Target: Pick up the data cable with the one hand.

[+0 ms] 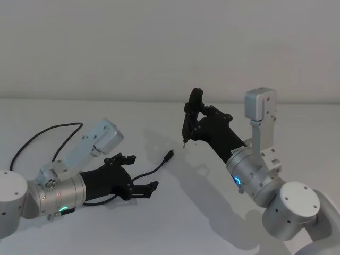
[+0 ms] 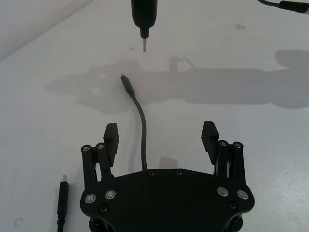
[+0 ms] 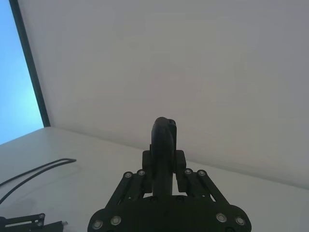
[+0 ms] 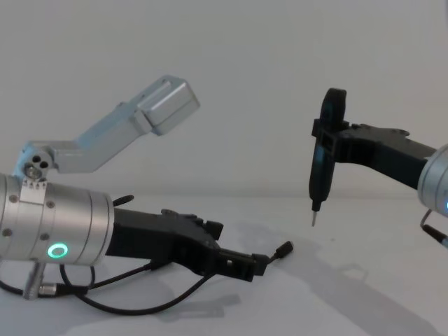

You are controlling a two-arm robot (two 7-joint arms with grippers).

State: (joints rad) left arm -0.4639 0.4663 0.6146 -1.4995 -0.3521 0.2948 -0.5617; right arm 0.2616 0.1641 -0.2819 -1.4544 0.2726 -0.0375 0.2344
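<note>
Currently: left gripper [image 2: 161,128] wide open and empty, low over the worktop [image 2: 251,48]. Data cable [image 2: 141,121] lies between its fingers, clear of both, plug ahead. Right gripper [image 4: 334,136] raised, clamped on an upright pen-like tool [image 4: 318,178].

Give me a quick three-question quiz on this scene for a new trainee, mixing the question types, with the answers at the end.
1. True or false: the left gripper is shut on the data cable.
2. What does the right gripper hold? A) a pen-like tool B) a cable plug C) nothing
3. Fill in: the tool's metal tip points ___, toward the table.
Key: 1 false, it stands open, low over the table, with the cable running between its jaws; 2 A; 3 down.
</note>
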